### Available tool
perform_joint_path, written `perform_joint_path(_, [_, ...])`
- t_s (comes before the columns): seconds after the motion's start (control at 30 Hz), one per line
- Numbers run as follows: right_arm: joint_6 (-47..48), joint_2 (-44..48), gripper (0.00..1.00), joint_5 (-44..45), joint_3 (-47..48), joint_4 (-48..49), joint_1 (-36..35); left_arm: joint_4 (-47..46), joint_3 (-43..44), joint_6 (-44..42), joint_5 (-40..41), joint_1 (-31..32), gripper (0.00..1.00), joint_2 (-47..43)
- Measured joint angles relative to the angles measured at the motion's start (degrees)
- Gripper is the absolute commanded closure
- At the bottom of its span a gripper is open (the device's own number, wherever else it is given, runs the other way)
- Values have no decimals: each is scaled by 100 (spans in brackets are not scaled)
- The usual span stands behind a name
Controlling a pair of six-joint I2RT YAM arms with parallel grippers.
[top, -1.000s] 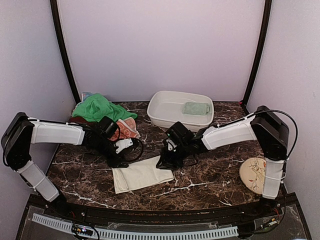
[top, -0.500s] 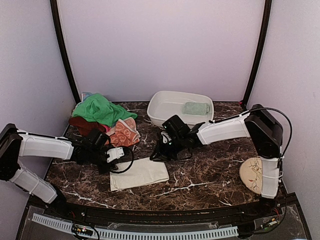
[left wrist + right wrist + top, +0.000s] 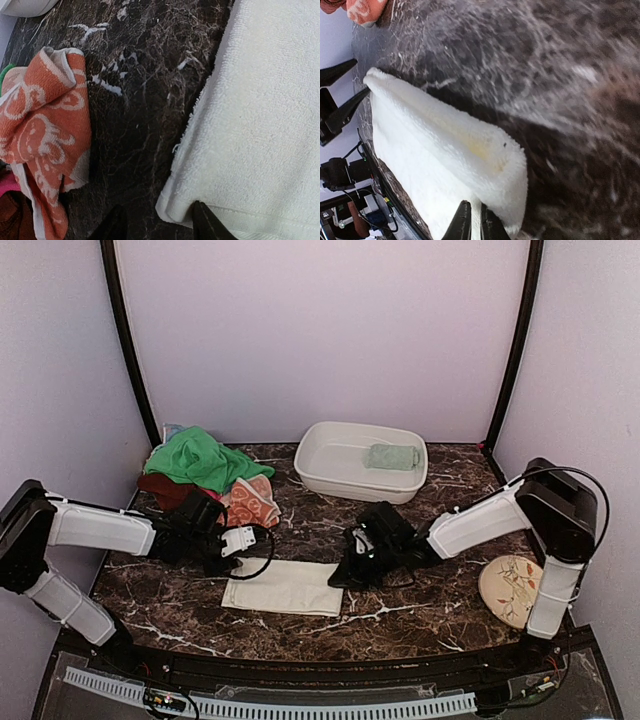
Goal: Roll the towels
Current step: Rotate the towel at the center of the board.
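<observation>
Both arms pair smooth white shell links with bulky matte-black joint housings. On the left arm (image 3: 98,528), a thin black cable (image 3: 270,555) curls in a loop beside a small white bracket at the wrist. The right arm (image 3: 478,521) carries a large rounded black shoulder block. The left gripper (image 3: 157,206) and the right gripper (image 3: 474,205) both have slim, tapering black fingers.

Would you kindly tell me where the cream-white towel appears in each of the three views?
Top external: the cream-white towel lies near the front edge, slightly left of centre.
Left wrist: the towel fills the right side.
Right wrist: the towel runs from upper left to lower centre.
Shared landmark: the orange swirl towel.
</observation>
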State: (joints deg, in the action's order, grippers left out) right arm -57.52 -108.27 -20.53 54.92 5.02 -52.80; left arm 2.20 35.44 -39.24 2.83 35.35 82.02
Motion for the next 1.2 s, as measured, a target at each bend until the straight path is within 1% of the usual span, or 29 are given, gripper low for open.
perform_joint_path(0.13, [-334, 702, 90, 304, -857, 162, -195, -31, 479, 118, -24, 155, 51, 457])
perform_joint_path(0.27, [-656, 1342, 88, 662, -1410, -50, -487, 284, 1377, 404, -157, 216, 50, 820])
perform_joint_path(0.37, [-575, 1600, 85, 879, -1368, -555, -579, 446, 1921, 540, -240, 210, 50, 772])
perform_joint_path(0.43, [-358, 1696, 85, 1040, -1126, -1056, -568, 588, 2094, 590, -343, 199, 51, 621])
perform_joint_path(0.53, [50, 1683, 85, 1139, -562, -1510, -424, 966, 2098, 647, -730, 199, 51, 234])
perform_joint_path(0.6, [367, 1493, 86, 1086, -68, -1613, -273, 1121, 1851, 654, -1097, 205, 51, -116])
perform_joint_path(0.67, [658, 1143, 88, 968, 398, -1620, -168, 1285, 1497, 654, -1362, 223, 51, -391])
perform_joint_path(0.73, [968, 542, 90, 756, 813, -1534, -94, 1434, 1215, 654, -1532, 273, 52, -428])
perform_joint_path(0.77, [968, 542, 91, 756, 813, -1534, -94, 1504, 1117, 654, -1582, 306, 52, -376])
perform_joint_path(0.8, [1034, 348, 92, 662, 826, -1506, -81, 1626, 1025, 667, -1633, 380, 52, -214])
perform_joint_path(0.9, [1108, 2, 93, 446, 601, -1384, -72, 1696, 1019, 691, -1714, 490, 54, 46])
perform_joint_path(1.03, [1051, 166, 93, 297, 190, -916, -31, 1698, 1134, 708, -1709, 647, 56, 608])
perform_joint_path(1.13, [955, 369, 94, 297, -120, -743, -31, 1585, 1217, 686, -1519, 693, 57, 1021])
perform_joint_path(1.2, [855, 540, 94, 315, -356, -643, -31, 1493, 1272, 643, -1386, 693, 58, 1132])
